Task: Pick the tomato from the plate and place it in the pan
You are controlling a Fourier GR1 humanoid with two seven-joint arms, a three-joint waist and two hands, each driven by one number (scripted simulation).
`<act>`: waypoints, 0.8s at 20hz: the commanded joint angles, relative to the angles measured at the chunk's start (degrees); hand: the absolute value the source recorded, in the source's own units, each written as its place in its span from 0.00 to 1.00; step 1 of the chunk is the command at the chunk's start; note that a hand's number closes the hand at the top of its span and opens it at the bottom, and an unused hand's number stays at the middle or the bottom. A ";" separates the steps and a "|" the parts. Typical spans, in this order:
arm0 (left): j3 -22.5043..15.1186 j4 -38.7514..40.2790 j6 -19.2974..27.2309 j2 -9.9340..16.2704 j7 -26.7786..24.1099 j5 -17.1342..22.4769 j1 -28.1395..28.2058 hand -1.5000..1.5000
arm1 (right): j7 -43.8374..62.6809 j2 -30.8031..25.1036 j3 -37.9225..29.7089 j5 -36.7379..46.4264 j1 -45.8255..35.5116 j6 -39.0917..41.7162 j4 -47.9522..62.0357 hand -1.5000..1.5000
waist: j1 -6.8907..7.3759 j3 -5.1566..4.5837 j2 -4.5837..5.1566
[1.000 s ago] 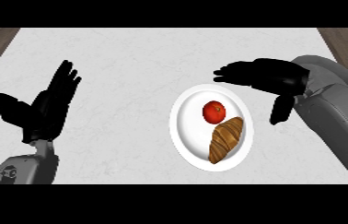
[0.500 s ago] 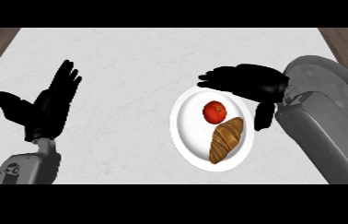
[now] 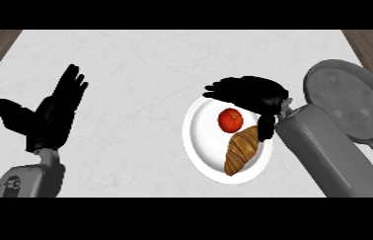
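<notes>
Tomato (image 3: 230, 120): I am seeing it sitting on the white plate (image 3: 200, 145), in the plate's upper half, with nothing gripping it.
Croissant (image 3: 242, 150): it is lying on the same plate just below the tomato, running diagonally toward the lower edge.
Right hand (image 3: 247, 92): I am holding it over the plate's upper rim, just above the tomato; its fingers are curving loosely and pointing left, its thumb is hanging down at the tomato's right, and it is grasping nothing.
Pan (image 3: 346, 98): it is resting on the counter (image 3: 146, 61) at the far right, well apart from the tomato and partly hidden behind my right forearm.
Left hand (image 3: 51, 113): it is resting at the left edge, fingers straight and pointing up, empty.
</notes>
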 commanded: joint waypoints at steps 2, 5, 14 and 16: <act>-1.06 -0.19 1.61 -1.51 0.93 -2.32 -1.83 0.50 | -3.61 1.43 0.88 5.05 0.75 -1.79 4.63 0.00 | -0.02 0.02 0.03; 1.59 -3.05 -1.61 1.34 2.34 0.19 0.81 0.50 | -2.70 5.10 -1.03 5.69 -4.18 0.36 8.54 0.00 | 0.32 0.01 0.00; 1.68 -0.76 -1.01 -0.87 2.08 -0.92 -1.07 0.50 | -7.11 9.43 -3.61 10.23 -1.46 -5.88 14.48 0.00 | 0.10 0.01 0.03; 1.06 -0.63 -1.04 -1.35 0.58 -2.04 0.38 0.50 | -6.34 11.39 -4.00 10.97 -2.06 -6.25 16.14 0.00 | 0.14 0.01 0.03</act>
